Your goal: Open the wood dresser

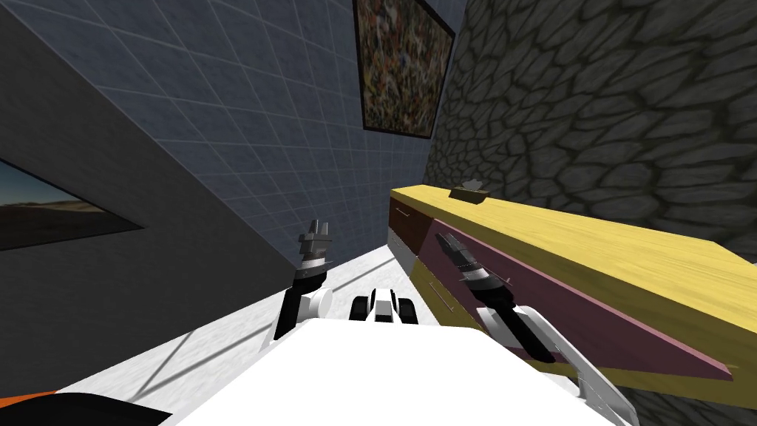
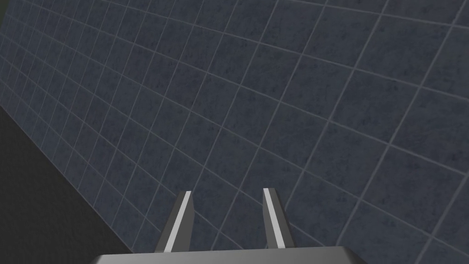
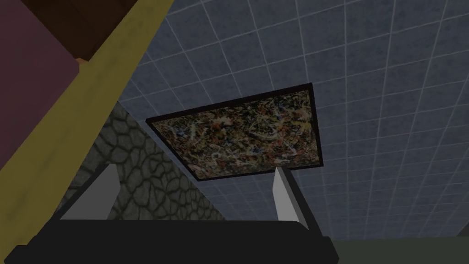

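The wood dresser [image 1: 591, 248] stands on the right against a stone wall [image 1: 613, 103]. It runs from near me to the far corner, with a yellow top, a long maroon front panel [image 1: 532, 292] under it, and a yellow lower front with a thin handle [image 1: 443, 297]. A small brown box [image 1: 469, 194] sits on the far end of the top. My right arm reaches forward and low along the face of the dresser, forearm nearly straight. The right claw [image 1: 446, 240] points toward the far tiled wall [image 1: 244, 133] and lies over the far end of the maroon panel. In the right wrist view the right claw [image 3: 195, 168] is spread wide and holds nothing. The dresser's yellow edge [image 3: 68, 123] runs just beside one finger [image 3: 98, 195], and a dark-framed painting [image 3: 242, 133] on the tiled wall lies ahead. Whether that finger touches the dresser I cannot tell. My left arm is bent at the elbow with the forearm raised, well apart from the dresser. The left claw [image 1: 319, 225] points up and its fingers [image 2: 183, 220] stand apart, with nothing between them.
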Motion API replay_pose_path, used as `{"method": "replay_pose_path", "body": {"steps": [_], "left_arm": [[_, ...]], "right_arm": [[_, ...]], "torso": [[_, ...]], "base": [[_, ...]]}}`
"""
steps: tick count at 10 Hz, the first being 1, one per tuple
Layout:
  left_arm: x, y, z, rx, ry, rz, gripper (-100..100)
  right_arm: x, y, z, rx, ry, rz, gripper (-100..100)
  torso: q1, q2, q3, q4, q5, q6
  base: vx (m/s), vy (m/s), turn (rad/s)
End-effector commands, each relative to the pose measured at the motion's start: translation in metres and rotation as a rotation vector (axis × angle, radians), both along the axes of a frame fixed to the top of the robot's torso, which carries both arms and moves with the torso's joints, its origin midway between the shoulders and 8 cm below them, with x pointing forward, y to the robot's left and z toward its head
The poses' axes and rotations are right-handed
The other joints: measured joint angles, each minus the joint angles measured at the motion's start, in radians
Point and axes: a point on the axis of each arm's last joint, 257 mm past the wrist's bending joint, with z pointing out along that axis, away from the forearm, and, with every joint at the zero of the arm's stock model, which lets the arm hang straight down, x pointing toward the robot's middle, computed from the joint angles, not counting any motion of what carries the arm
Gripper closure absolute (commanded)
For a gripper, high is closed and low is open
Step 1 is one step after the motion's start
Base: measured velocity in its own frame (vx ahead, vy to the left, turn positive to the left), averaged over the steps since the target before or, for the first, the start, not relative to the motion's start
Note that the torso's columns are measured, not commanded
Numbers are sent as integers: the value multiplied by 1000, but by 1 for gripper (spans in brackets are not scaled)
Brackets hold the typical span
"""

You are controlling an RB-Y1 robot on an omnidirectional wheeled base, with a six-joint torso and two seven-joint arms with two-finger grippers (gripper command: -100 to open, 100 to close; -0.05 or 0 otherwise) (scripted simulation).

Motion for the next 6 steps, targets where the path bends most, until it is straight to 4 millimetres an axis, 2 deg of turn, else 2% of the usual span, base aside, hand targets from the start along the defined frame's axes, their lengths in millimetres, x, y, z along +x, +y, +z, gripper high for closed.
{"method": "replay_pose_path", "body": {"steps": [1, 3, 4, 6], "left_arm": [[0, 0, 0, 0, 0, 0, 0], [0, 0, 0, 0, 0, 0, 0], [0, 0, 0, 0, 0, 0, 0], [0, 0, 0, 0, 0, 0, 0]], "right_arm": [[1, -6, -13, -151, 21, -14, -100], [2, -17, -31, -336, 47, -29, -100], [2, -17, -31, -349, 48, -28, -100], [3, -31, -48, -534, 71, -36, -100]], "torso": [[2, -1, -1, 0, 0, 0], [0, -1, -1, 0, 0, 0], [1, -1, -1, 0, 0, 0], [1, 0, 0, 0, 0, 0]], "base": [[51, 57, 5], [57, 56, 28], [43, 53, 10], [52, 66, 39]]}}
